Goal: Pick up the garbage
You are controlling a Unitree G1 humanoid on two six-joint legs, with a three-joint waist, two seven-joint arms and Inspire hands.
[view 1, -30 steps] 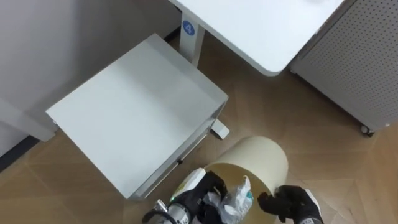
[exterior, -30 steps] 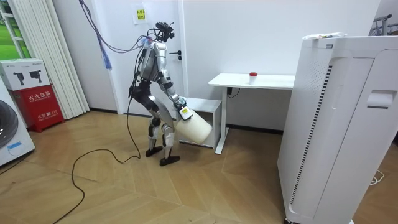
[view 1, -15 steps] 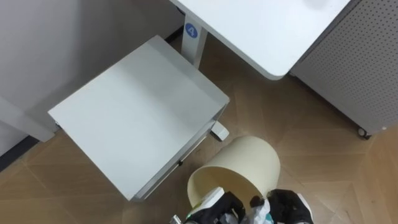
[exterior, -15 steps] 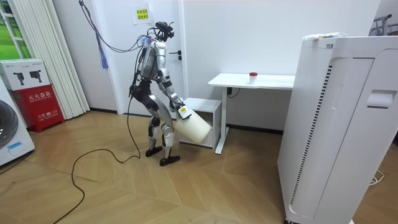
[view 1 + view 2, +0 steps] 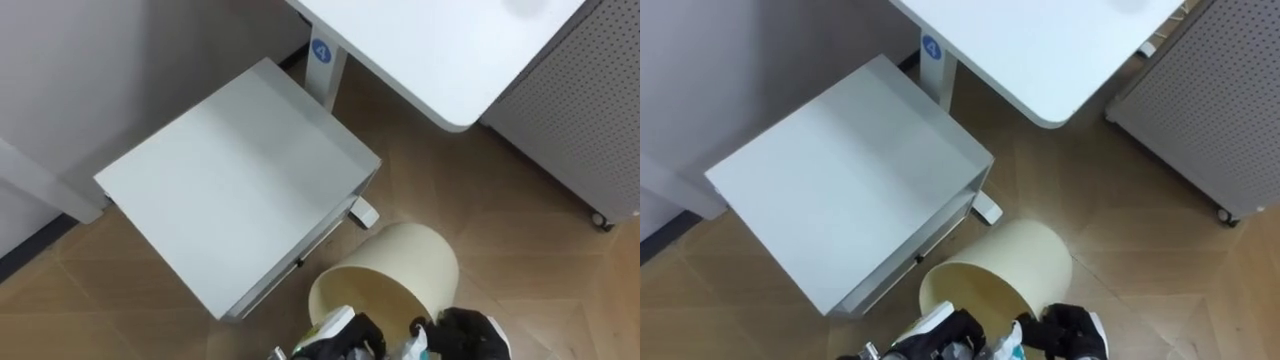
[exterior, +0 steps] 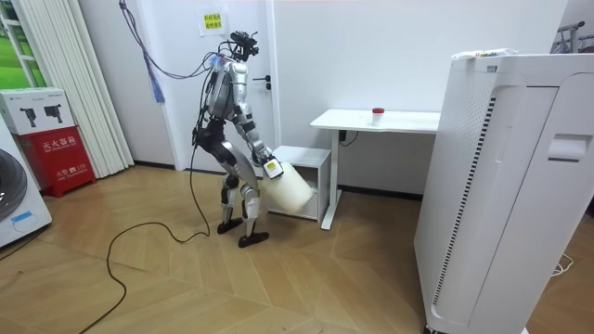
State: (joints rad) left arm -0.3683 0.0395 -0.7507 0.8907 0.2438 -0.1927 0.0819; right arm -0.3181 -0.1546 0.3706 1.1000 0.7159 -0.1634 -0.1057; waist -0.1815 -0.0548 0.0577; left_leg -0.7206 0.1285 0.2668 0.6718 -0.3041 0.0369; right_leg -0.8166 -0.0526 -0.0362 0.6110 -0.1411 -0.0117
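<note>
Right hand clasps the tilted cream plastic bin (image 5: 415, 262) at its rim, near the low grey table (image 5: 230, 180), with bare wooden floor (image 5: 545, 255) rightward.

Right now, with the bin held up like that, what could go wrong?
1. The bin hangs tilted off the floor, gripped only at its rim by the right hand, so that edge grip may slip.
2. The garbage sits right at the rim between the hands and could spill if the bin tips further.
3. The bin is close to the cabinet and the desk foot, and a swing may knock them.
</note>
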